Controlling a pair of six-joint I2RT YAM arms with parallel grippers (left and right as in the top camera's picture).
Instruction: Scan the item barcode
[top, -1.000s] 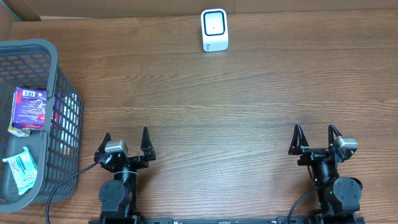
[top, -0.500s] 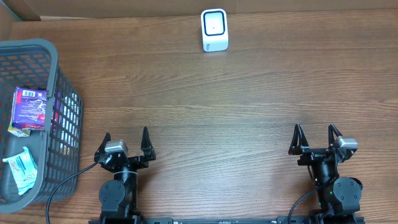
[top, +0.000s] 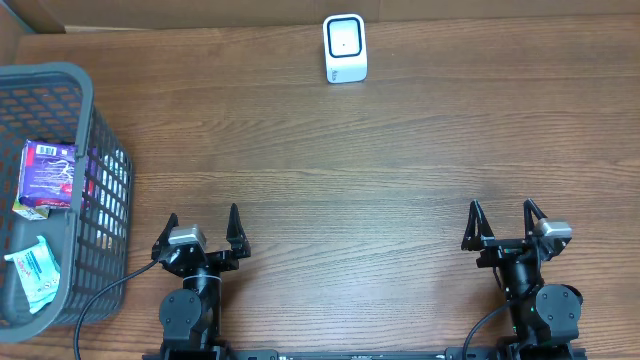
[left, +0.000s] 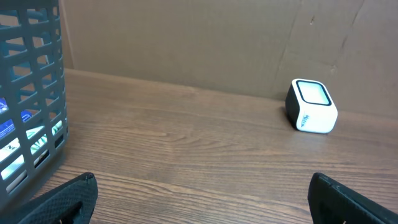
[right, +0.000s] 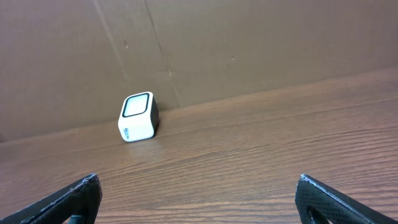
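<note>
Left gripper (top: 203, 215) and right gripper (top: 500, 207) spread empty, wood-grain table (top: 350, 170), cardboard backdrop (left: 186, 43), grey basket (top: 45, 70)

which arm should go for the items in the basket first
Left. The gray basket holding the purple box sits just beside the open left gripper; the open right gripper is far across the table.

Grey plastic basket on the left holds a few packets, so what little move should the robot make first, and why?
Probably swing the left gripper toward the grey plastic basket, over the purple box lying inside it. That gripper and the right gripper are open and empty, the basket sits on the left arm's side, and nothing faces the small white scanner yet.
</note>
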